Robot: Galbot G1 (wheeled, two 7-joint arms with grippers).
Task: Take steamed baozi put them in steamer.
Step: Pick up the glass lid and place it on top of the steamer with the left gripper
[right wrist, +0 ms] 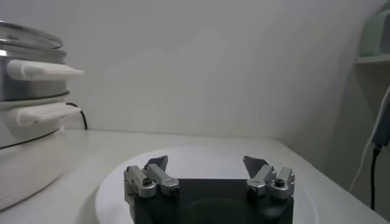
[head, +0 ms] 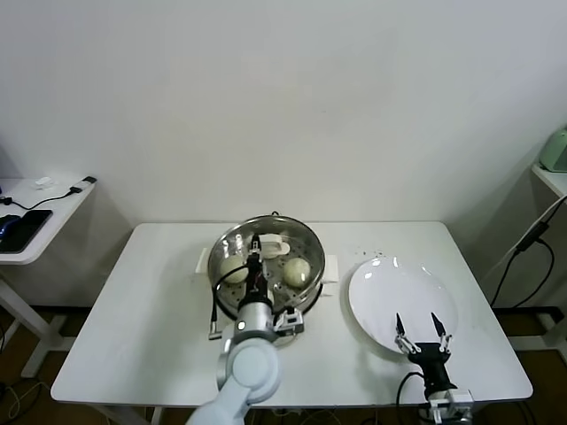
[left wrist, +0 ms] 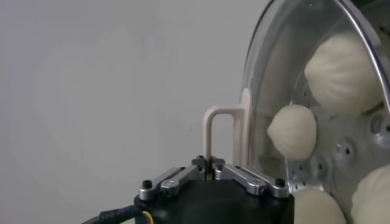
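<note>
Gripping the cream handle (left wrist: 220, 131) of the glass lid (left wrist: 317, 91), the left gripper (left wrist: 210, 164) is being held clenched over the steamer (head: 270, 266), which is sitting at the middle of the white table (head: 151, 310). The lid is being held over the steel pot, and through its glass four steamed baozi (left wrist: 294, 131) are being shown lying on the perforated tray inside. In the head view two of the buns are visible in the pot, one left and one right of the arm. The right gripper (head: 423, 335) is being kept released, fingers spread, at the near edge of the white plate (head: 399, 288), just right of the steamer.
</note>
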